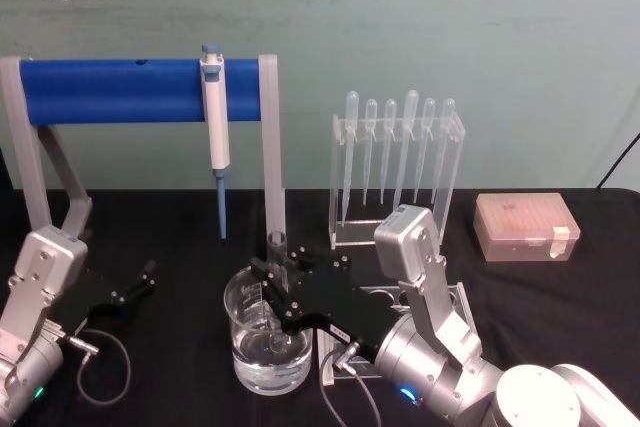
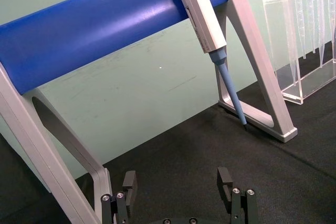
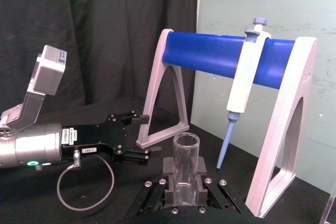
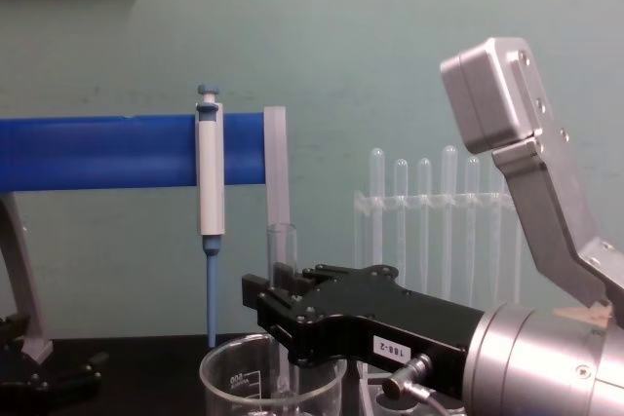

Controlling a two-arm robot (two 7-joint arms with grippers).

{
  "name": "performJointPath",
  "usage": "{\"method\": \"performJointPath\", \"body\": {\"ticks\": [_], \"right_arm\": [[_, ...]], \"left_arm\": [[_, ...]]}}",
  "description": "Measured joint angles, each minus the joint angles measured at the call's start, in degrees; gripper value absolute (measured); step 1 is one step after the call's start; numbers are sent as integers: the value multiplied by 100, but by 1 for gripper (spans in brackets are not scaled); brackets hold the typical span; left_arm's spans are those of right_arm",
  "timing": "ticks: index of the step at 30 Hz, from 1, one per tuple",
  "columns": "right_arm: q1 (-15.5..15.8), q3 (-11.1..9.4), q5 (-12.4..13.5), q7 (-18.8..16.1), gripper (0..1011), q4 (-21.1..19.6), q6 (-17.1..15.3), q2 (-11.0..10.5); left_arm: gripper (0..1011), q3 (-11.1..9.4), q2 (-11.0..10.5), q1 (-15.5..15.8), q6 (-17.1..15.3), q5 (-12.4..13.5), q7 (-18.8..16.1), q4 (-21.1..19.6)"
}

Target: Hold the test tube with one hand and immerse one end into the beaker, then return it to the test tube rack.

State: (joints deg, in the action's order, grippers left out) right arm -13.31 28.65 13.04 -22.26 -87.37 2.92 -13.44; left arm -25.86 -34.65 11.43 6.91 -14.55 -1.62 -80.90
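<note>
- Grip: our right gripper [image 1: 272, 282] reaches in from the right, its fingers closed on the test tube [image 1: 277, 247] a little below the rim. The open top stands clear above the fingers and the round end hangs free below them.
- Orientation: we hold the tube upright, so that the closed end points straight down and the glass stays off the rim of the beaker [image 1: 243, 357].
- Position: the tube's lower part is inside the beaker, which stands on the black counter [image 1: 180, 237] and holds clear liquid. We cannot tell whether the tip has reached the liquid.
- Idle arm: our left gripper [image 1: 135, 284] sits low at the left of the counter, well apart from the beaker. Its fingers are spread wide and hold nothing, which leaves the working arm an open path.
- Return point: the rack [image 1: 390, 295] stands just beside the beaker, partly hidden behind the right arm. We judge that this closeness keeps the return move short.
- Caution: the pipettor [image 1: 215, 117] hangs from the blue bar [image 1: 110, 90] behind the beaker. We judge that a straight vertical lift would avoid it.
</note>
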Motion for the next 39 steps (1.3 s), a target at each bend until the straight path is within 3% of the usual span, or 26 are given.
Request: {"method": "performJointPath", "body": {"ticks": [39], "right_arm": [[0, 0, 0, 0, 225, 0, 0, 0]], "left_arm": [[1000, 0, 0, 0, 0, 0, 0, 0]]}}
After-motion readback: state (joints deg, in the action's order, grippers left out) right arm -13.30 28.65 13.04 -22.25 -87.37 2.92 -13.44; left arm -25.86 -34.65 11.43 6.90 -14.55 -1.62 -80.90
